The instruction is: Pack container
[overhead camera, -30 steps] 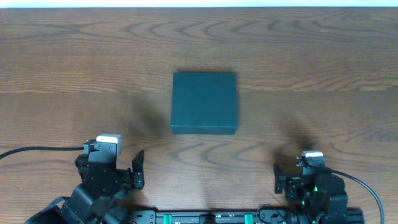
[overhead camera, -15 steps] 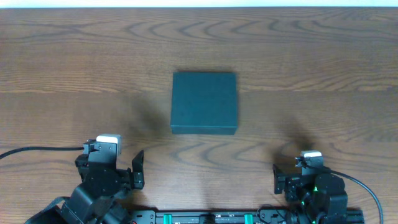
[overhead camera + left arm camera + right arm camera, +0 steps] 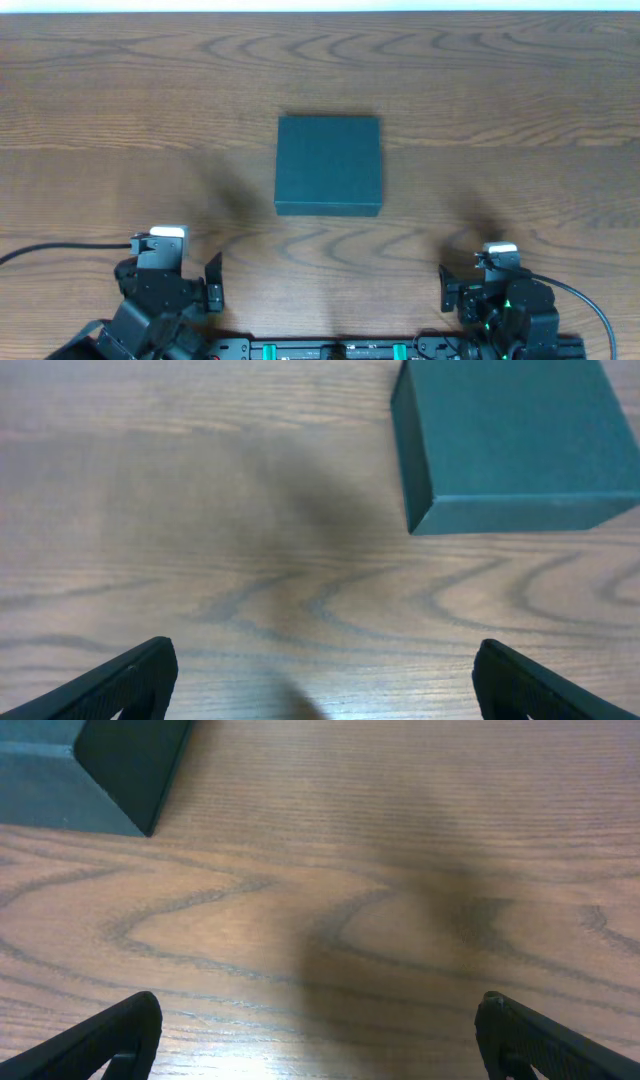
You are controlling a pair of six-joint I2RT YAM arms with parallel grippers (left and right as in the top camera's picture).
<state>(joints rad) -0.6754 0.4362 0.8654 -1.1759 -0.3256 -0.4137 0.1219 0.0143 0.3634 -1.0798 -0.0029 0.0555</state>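
Overhead, a wood-grain bench [image 3: 520, 110] carries a single object, with two black robot arms at its near edge.

The container [image 3: 329, 165] is a dark teal-green square box. It lies flat on the bench with its lid on top. It sits ahead of both claws and well apart from each, roughly midway between them from side to side. Nothing touches it.

The left claw [image 3: 322, 675] is raised high near the bench's near edge. Its two black fingers [image 3: 135, 678] are spread wide apart with only bare wood between them, and it holds nothing. In its wrist view the container lies ahead and to the right of the claw. The lid top and two side walls show, with one lower corner pointing back toward the claw. A soft grey shadow [image 3: 300, 510] lies on the wood ahead of the claw, to the left of the box.

The right claw [image 3: 318, 1025] is also raised near the near edge. Its fingers [image 3: 520, 1045] stand wide apart over bare wood and grip nothing. In its wrist view only one corner of the container shows, ahead and far to the left of the claw and cut off by the frame. A darker blurred shadow [image 3: 460, 910] lies on the wood ahead of this claw, a little to its right.

A black cable [image 3: 70, 241] runs from the left arm off toward the left side of the bench. A second cable [image 3: 590, 297] curves around the outer side of the right arm.
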